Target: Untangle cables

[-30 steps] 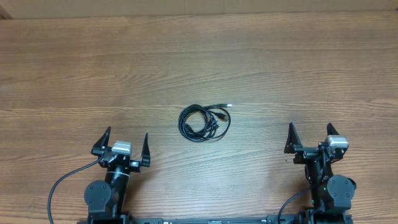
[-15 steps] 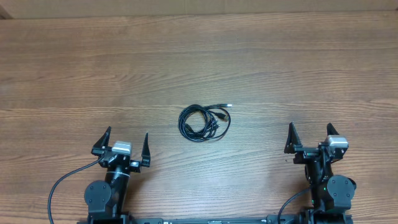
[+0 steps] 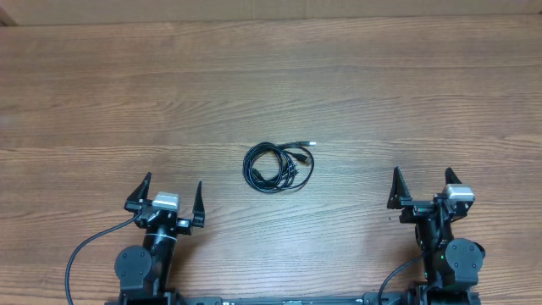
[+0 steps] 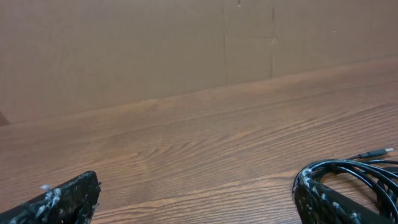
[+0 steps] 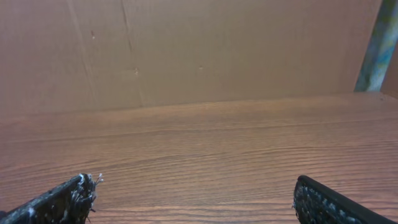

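Wooden brown surface (image 3: 271, 85) carries everything. The left hand (image 3: 173, 183) and the right hand (image 3: 422, 174) stand near its front edge, both spread wide and holding nothing. The cables (image 3: 279, 165) lie as one small black coil between them, well apart from both hands.

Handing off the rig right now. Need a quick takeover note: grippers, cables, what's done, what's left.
Left gripper: open, empty, at the front left of the table.
Right gripper: open, empty, at the front right.
Cables: one coiled black bundle mid-table, between the arms and touching neither. Plug ends stick out at its upper right. It shows in the left wrist view, not the right.
Done: nothing visible; the cords lie bunched in one coil.
Left: grasp the bundle and separate every cord.
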`<move>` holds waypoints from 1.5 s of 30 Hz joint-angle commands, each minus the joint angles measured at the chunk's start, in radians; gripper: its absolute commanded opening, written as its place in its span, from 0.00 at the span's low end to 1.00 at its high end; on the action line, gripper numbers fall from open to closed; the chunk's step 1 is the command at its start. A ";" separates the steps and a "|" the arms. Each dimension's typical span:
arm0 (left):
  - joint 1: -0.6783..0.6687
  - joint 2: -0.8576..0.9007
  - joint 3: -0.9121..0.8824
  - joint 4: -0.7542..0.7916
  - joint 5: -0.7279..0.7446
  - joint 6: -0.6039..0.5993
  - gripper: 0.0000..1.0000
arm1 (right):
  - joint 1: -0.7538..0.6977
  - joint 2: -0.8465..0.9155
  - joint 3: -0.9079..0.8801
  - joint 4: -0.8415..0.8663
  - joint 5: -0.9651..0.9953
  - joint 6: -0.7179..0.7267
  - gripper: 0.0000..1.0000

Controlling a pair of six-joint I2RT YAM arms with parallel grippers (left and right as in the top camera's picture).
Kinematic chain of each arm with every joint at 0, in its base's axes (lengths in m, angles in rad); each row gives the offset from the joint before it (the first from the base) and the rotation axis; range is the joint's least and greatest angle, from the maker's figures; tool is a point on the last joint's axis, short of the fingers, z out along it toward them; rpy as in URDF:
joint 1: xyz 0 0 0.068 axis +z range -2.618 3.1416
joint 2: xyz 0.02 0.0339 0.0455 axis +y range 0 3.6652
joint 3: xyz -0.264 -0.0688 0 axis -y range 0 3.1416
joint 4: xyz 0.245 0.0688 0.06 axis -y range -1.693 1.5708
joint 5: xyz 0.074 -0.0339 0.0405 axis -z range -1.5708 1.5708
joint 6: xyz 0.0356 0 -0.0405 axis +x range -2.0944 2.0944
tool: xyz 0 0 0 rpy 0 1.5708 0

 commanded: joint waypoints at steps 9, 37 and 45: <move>-0.007 0.000 -0.004 0.001 0.015 0.019 1.00 | -0.003 -0.010 -0.010 0.005 0.013 -0.004 1.00; -0.007 0.066 0.203 -0.240 -0.003 -0.124 1.00 | -0.003 0.093 0.156 -0.186 0.118 0.106 1.00; -0.007 0.326 0.438 -0.356 0.042 -0.202 1.00 | -0.003 0.412 0.405 -0.327 0.106 0.105 1.00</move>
